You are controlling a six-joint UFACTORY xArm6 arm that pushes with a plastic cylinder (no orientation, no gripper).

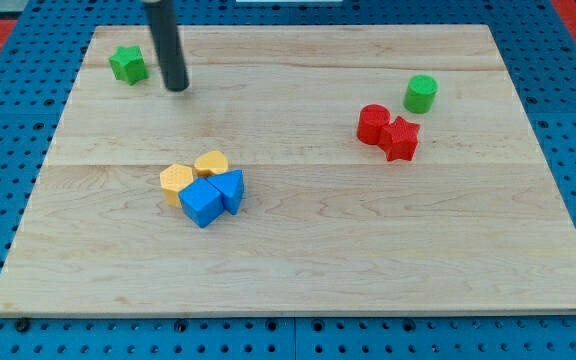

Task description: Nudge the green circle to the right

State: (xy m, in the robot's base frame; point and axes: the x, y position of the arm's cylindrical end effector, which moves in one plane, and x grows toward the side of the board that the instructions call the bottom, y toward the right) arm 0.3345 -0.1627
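Observation:
The green circle (420, 93) is a short green cylinder at the view's upper right of the wooden board (298, 250). My tip (176, 88) is at the view's upper left, far to the left of the green circle and just right of a green star (127, 65). Two red blocks lie close below-left of the green circle: a round-lobed one (373, 123) and a star-like one (401, 138), touching each other.
A cluster sits left of the board's centre: two yellow blocks (176, 181) (211, 163), a blue cube (202, 203) and a blue triangular block (231, 187), all touching. A blue pegboard (568, 110) surrounds the board.

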